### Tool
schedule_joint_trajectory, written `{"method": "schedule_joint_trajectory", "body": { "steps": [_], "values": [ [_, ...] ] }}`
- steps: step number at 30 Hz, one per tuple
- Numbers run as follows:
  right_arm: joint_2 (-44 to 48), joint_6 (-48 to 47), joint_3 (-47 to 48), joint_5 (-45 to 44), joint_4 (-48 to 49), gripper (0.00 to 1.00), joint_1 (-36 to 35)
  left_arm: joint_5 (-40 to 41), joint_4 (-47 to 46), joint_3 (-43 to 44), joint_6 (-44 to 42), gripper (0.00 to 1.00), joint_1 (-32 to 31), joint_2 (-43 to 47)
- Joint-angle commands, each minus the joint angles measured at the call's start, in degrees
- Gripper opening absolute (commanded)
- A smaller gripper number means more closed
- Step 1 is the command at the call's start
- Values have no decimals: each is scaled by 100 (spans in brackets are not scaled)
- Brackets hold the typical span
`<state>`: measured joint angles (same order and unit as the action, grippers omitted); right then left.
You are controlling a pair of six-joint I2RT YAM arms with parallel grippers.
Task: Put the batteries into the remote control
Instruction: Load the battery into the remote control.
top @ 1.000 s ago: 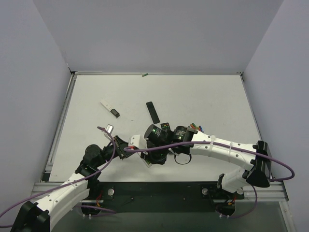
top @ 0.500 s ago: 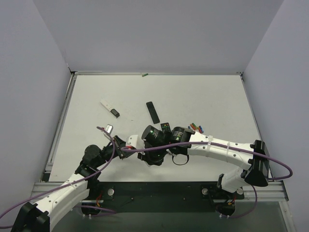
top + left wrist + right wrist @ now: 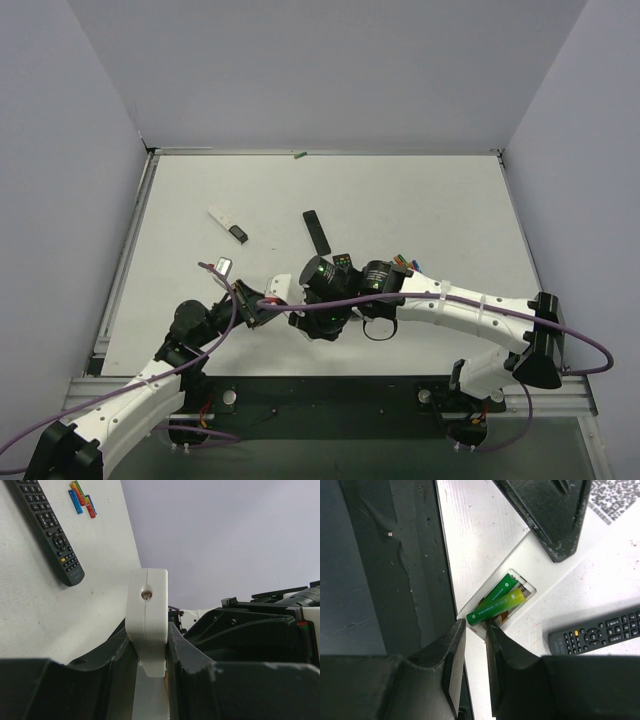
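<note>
My left gripper [image 3: 149,630] is shut on one end of the white remote control [image 3: 147,605], held edge-up between its fingers. In the top view this gripper [image 3: 256,310] and the remote [image 3: 277,290] are at the near centre-left. In the right wrist view the remote's battery bay [image 3: 517,597] holds two green batteries [image 3: 495,605]. The front one lies tilted, its near end raised between the fingertips of my right gripper [image 3: 476,626]. The jaws stand a battery's width apart. Spare coloured batteries [image 3: 405,263] lie right of centre and also show in the left wrist view [image 3: 82,500].
A black remote with coloured buttons [image 3: 47,525] lies beside the work spot, partly under the right arm [image 3: 343,261]. A thin black strip [image 3: 317,232], a white strip with a dark end [image 3: 228,224] and a small white piece [image 3: 225,267] lie further back.
The right wrist has shifted slightly over the white remote. The left gripper still holds the remote in nearly the same spot.
</note>
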<state>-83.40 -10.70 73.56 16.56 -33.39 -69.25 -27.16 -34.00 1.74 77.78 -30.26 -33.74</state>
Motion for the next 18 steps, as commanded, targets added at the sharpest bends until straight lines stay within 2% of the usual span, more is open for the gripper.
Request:
{"method": "schedule_joint_trajectory", "body": {
  "steps": [1,7,18],
  "values": [
    [297,-2,-87,-144,-159,22,114,0,-265,108,141,0,11,95],
    [394,76,-44,-91,-177,28,123,105,-177,64,185,0,11,130],
    [745,34,-17,84,-98,32,166,70,-195,81,168,0,11,87]
  ]
}}
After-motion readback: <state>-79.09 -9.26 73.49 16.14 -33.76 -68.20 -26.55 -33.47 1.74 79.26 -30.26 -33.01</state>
